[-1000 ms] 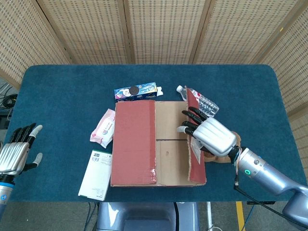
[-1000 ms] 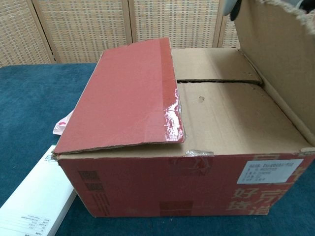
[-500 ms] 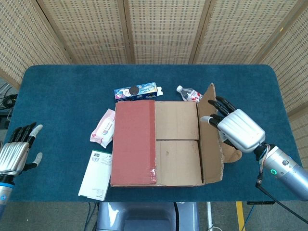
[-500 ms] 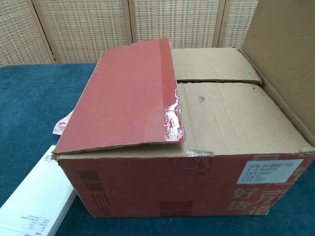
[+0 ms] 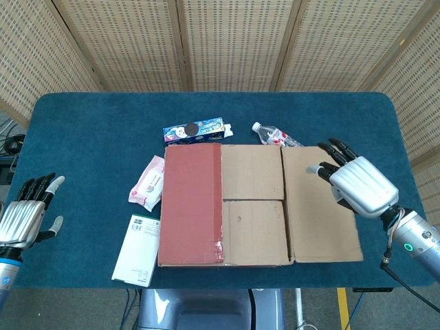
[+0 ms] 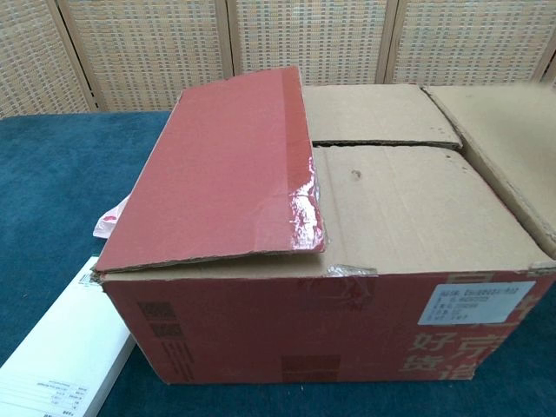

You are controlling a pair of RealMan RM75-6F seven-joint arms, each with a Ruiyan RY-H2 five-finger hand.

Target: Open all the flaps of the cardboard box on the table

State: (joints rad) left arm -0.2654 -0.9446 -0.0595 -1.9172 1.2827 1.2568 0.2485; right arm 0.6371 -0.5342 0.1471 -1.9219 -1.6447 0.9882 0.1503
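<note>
The cardboard box [image 5: 254, 206] [image 6: 347, 330] stands mid-table. Its red left flap [image 5: 191, 203] [image 6: 221, 169] lies folded down over the top. The two inner brown flaps [image 5: 251, 172] [image 6: 382, 113] lie flat and closed. The right flap [image 5: 320, 203] [image 6: 504, 148] is folded outward, lying flat to the right. My right hand [image 5: 357, 184] hovers with fingers spread at that flap's far right edge, holding nothing. My left hand [image 5: 24, 218] is open at the table's left edge, far from the box. Neither hand shows in the chest view.
A white carton [image 5: 137, 249] [image 6: 52, 360] lies left of the box, with a pink wipes pack [image 5: 146, 182] beside it. A blue snack box [image 5: 194, 130] and a water bottle [image 5: 275, 135] lie behind the box. The wicker screen [image 5: 227, 41] backs the table [image 5: 89, 137].
The right flap swung from upright to fully open, flat on the right. My right hand moved rightward with it and now sits at its outer edge. The left hand barely shifted.
</note>
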